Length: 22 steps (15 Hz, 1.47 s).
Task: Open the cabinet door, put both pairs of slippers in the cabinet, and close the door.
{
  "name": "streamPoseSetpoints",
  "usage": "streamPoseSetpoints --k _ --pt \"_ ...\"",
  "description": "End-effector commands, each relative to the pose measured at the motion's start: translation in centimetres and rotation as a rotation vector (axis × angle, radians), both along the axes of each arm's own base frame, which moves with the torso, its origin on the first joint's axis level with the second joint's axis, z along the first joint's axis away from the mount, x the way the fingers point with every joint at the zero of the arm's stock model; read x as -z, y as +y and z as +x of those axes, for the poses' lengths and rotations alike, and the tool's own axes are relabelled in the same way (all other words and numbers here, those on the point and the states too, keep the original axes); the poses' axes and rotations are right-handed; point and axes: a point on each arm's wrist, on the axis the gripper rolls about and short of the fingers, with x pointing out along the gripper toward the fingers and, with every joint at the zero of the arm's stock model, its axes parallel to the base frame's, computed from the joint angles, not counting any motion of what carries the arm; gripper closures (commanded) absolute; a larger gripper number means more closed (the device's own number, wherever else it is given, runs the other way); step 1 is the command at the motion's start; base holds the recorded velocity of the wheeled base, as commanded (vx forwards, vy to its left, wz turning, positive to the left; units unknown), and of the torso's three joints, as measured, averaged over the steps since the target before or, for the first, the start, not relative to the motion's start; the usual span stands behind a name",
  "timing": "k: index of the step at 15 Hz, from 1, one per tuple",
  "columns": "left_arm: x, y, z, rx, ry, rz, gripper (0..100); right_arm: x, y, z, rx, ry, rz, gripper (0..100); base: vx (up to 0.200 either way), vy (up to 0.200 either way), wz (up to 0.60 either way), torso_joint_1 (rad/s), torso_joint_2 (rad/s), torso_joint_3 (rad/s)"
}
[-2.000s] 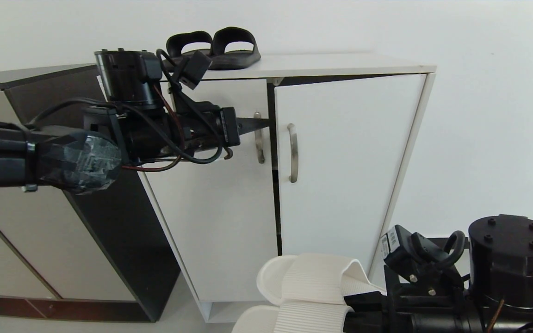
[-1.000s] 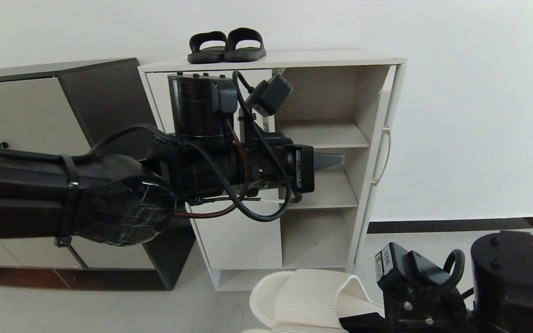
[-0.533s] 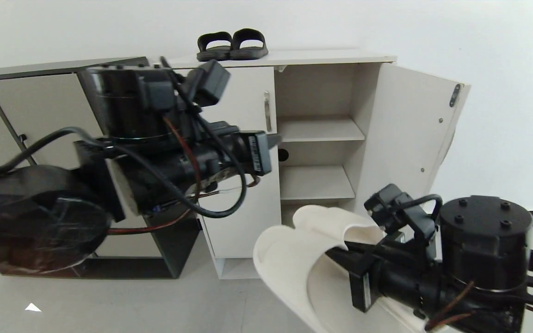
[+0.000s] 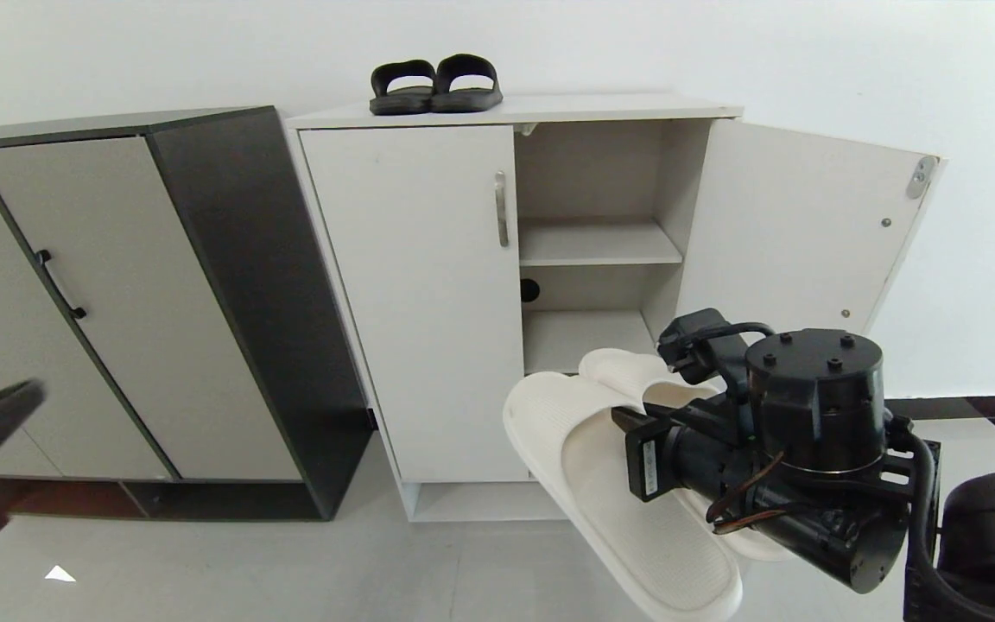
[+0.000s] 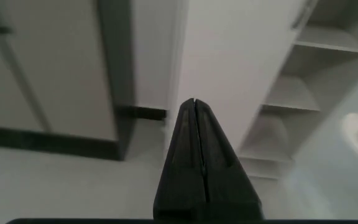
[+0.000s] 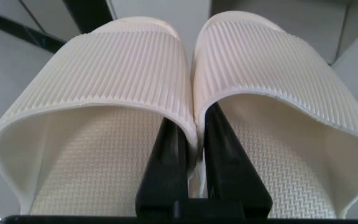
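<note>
white ribbed foam, the pair of white slippers [image 4: 627, 466] hangs side by side in the right end effector [image 6: 196, 134], whose two fingers are pressed on the touching inner walls of the two straps. the pair's long axis runs from the heels, low and toward the robot, up to the toes, which point at the open right half of the cabinet [image 4: 411, 302]. the opening lies straight ahead of the toes and a little to the right, so the right arm is plainly the nearer one. the middle shelf [image 4: 584, 337] sits just behind the toes, the upper shelf [image 4: 597, 244] above it; both look bare and flat, and i judge the bay wide enough for the pair to go in toes first. the open door [image 4: 800, 242] stands swung out to the right, beside the arm. the black slippers [image 4: 435, 85] rest on the cabinet's top, above the closed left door. the left end effector [image 5: 194, 106] is low at the far left, fingers pressed together on nothing, well apart from both pairs.
</note>
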Motion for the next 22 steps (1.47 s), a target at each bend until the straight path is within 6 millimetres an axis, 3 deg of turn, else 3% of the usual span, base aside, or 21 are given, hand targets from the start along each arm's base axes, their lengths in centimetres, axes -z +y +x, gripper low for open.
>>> streamPoseSetpoints --k 1,3,7,9,12,15,20,22 --pt "10.7 2.5 -9.2 -0.274 -0.042 0.029 100 0.1 0.1 0.0 -0.002 0.002 -0.003 100 0.000 0.000 0.00 0.000 0.00 0.000" --pt "13.9 2.4 -8.4 -0.237 -0.013 0.026 100 0.2 0.1 0.0 -0.005 0.004 -0.005 100 0.000 0.000 0.00 0.000 0.00 0.000" --pt "14.0 1.7 -8.3 0.059 0.000 0.001 100 0.7 0.5 -0.3 -0.023 0.015 -0.016 100 0.000 0.000 0.00 0.000 0.00 0.000" --pt "14.7 1.6 -8.3 0.131 0.087 0.118 100 0.9 0.8 -0.8 -0.039 0.020 -0.022 100 0.000 0.000 0.00 0.000 0.00 0.000" --pt "14.7 1.3 -8.5 -0.030 0.064 0.113 100 1.1 0.8 -0.9 -0.041 0.022 -0.027 100 0.000 0.000 0.00 0.000 0.00 0.000" --pt "14.8 1.2 -9.0 0.155 -0.026 0.102 100 1.0 0.8 -1.1 -0.045 0.020 -0.026 100 0.000 0.000 0.00 0.000 0.00 0.000" --pt "14.8 1.2 -9.0 0.149 -0.025 0.098 100 2.1 1.3 -0.8 -0.048 0.047 -0.048 100 0.000 0.000 0.00 0.000 0.00 0.000" --pt "14.8 1.2 -9.0 0.149 -0.025 0.098 100 2.6 1.8 -0.4 -0.039 0.069 -0.038 100 0.000 -0.200 0.00 0.007 0.00 0.002"
